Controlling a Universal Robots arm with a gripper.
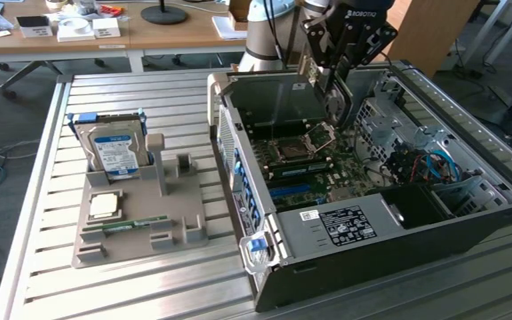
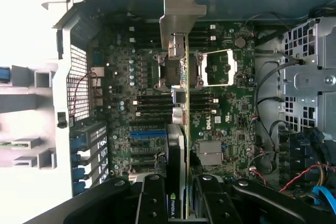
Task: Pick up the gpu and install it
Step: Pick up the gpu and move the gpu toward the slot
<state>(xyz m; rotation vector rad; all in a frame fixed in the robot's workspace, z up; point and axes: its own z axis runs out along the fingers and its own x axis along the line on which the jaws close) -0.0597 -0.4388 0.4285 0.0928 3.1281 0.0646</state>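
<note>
A slatted metal surface carries an open computer case. Over its motherboard, the hand is clamped narrowly on the gpu, held edge-on, with the card's silvery bracket at its far end.

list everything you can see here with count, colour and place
slatted metal table: 1, silver, underneath
open metal computer case: 1, black and grey, on the table
printed circuit motherboard: 1, green, inside the case
dark flat gpu card with silvery bracket: 1, green-black, held edge-on over the motherboard
moulded plastic parts holder: 1, grey, on the table, exterior view's left
boxy hard drive with blue-white label: 1, silver, upright in the holder
narrow ram stick: 1, green, lying in the holder
robotic gripper: 1, black, fingers closed on the gpu card
</note>
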